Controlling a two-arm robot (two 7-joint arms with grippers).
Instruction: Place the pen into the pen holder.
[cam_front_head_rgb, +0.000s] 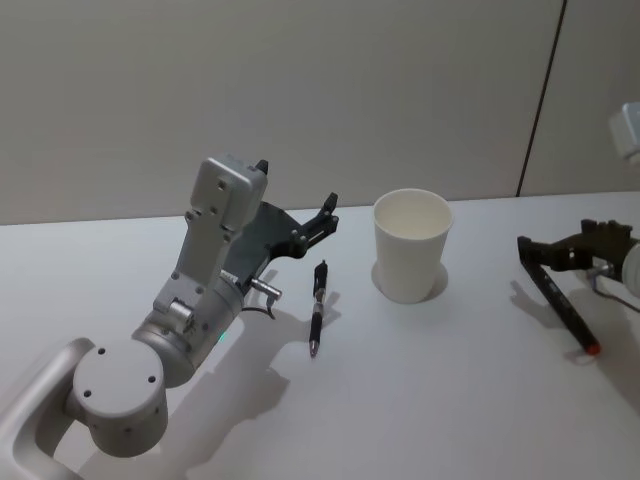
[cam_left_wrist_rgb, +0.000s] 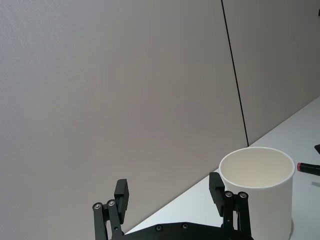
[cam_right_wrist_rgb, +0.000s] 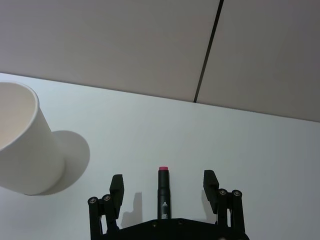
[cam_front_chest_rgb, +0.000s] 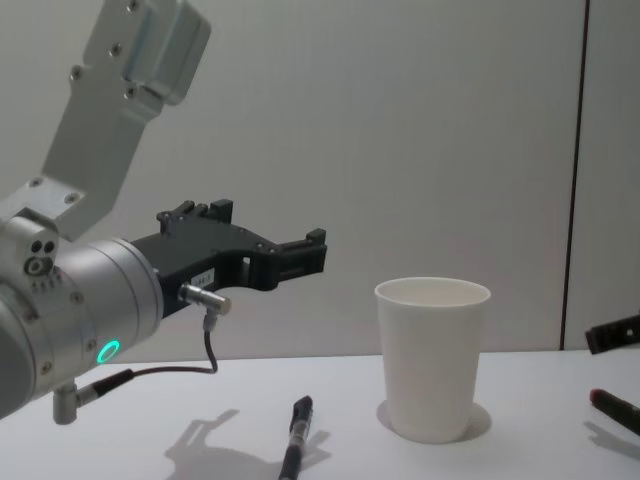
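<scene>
Table: pen lies near pen holder; left gripper raised, fingers apart.

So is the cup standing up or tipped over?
Standing up: the pen holder rests on its narrow base on the table, open rim on top.

your left gripper hangs mid-frame in the head view, arm bent up from the lower left, fingers spread and empty. your right gripper sits at the right edge, fingers apart.
</scene>
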